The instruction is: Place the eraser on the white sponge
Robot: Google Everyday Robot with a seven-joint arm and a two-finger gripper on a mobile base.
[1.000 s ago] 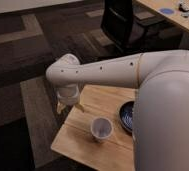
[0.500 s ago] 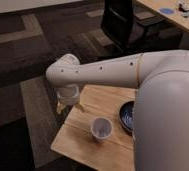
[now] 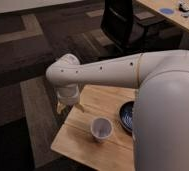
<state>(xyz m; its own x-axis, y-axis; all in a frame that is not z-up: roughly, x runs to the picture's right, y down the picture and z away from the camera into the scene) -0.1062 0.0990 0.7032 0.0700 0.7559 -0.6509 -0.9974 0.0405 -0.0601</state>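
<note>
- Dark carpet [image 3: 23, 60] with paler bands fills the room, a black chair [image 3: 120, 20] stands at the back, and a small wooden bench [image 3: 83, 145] sits down front.
- Across the middle stretches the big white arm [image 3: 103, 72], and its bulk covers the whole right side of the bench.
- At the end of the arm, the gripper [image 3: 68, 106] hangs well above the far left corner of the bench, right at the edge.
- Open or closed? It is part open, though the wrist housing sits over the tool and blocks much of the view.
- A small orange-tan bit shows just under the wrist, and whether that is part of the gripper or something it carries cannot be told.
- On the bench, a white paper cup [image 3: 101, 129] stands upright near the middle, well apart from the gripper.
- Toward the right edge is a blue bowl [image 3: 126, 116], half hidden behind the arm.
- No eraser can be picked out anywhere on the visible wood, so it may be under the wrist or under the arm.
- No white sponge is in sight either, and the same hidden patches are the likely spots.
- Judging progress: nothing shows the eraser resting on the sponge, so the placing does not look done.
- With the gripper held high by that corner, this reads as work around the pick-up or the carry, with the drop onto the sponge to come.
</note>
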